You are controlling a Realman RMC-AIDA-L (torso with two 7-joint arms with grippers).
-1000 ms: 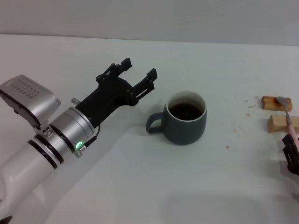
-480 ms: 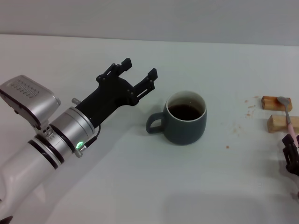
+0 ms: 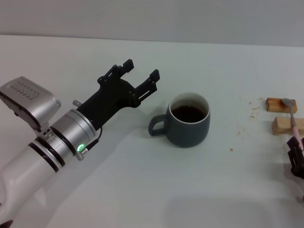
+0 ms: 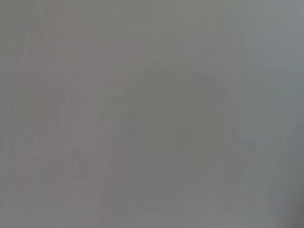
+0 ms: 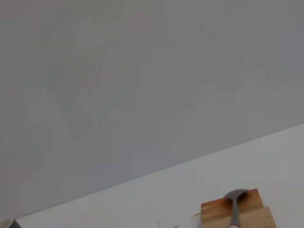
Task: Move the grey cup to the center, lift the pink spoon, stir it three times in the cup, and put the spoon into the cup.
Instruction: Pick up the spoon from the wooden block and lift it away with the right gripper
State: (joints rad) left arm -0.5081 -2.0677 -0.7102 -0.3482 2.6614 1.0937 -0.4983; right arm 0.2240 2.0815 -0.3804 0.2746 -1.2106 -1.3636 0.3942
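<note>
**A:** Head view first. I have the left gripper (image 3: pixel 141 76) hanging above the worktop (image 3: pixel 142 190), near the grey cup (image 3: pixel 189 118) on its handle side, fingers apart and holding nothing. The cup stands upright about mid-worktop, full of dark liquid.

**B:** And the pink spoon (image 3: pixel 293 118)?

**A:** By the right edge, laid across two wooden blocks (image 3: pixel 281 115). The right gripper (image 3: pixel 295 159) sits at that edge; I cannot tell how its fingers stand.

**B:** The risk?

**A:** I judge a skewed pinch could roll the slim spoon off the blocks. A swing of the left arm could clip the handle and slop the drink.

**B:** Left wrist view?

**A:** A blank grey blur, no help.

**B:** Right wrist?

**A:** Spoon (image 5: pixel 234 206) on the blocks (image 5: pixel 237 213), a sliver of the cup (image 5: pixel 5 222), no fingers showing. I'd be lifting it half blind.
</note>
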